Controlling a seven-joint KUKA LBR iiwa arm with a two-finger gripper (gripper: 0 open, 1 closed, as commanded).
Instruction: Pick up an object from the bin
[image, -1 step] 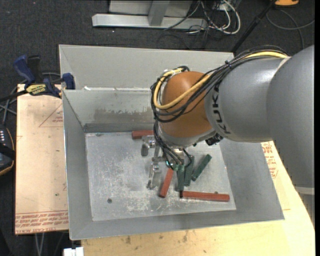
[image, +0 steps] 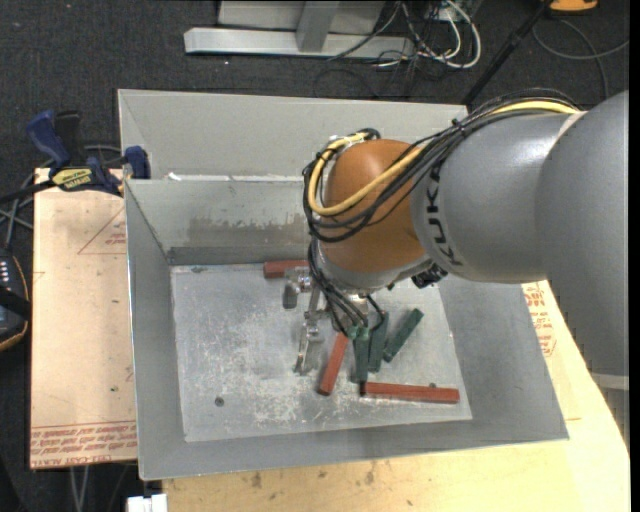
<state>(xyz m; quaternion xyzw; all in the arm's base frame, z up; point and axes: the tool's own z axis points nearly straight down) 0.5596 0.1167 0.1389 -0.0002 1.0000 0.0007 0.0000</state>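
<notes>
My gripper (image: 306, 345) hangs below the orange dome over the middle of the bin floor, its metal tip low near the floor. Just to its right a short red-brown stick (image: 333, 364) lies slanted, its upper end close against the gripper. Beyond that lie dark green sticks (image: 398, 335) in a small crossed bunch. Nothing can be seen held by the gripper.
A longer red-brown stick (image: 411, 393) lies flat near the front right of the bin. Another red-brown piece (image: 284, 268) rests against the back wall, partly under the arm. The left half of the floor is bare, scuffed metal.
</notes>
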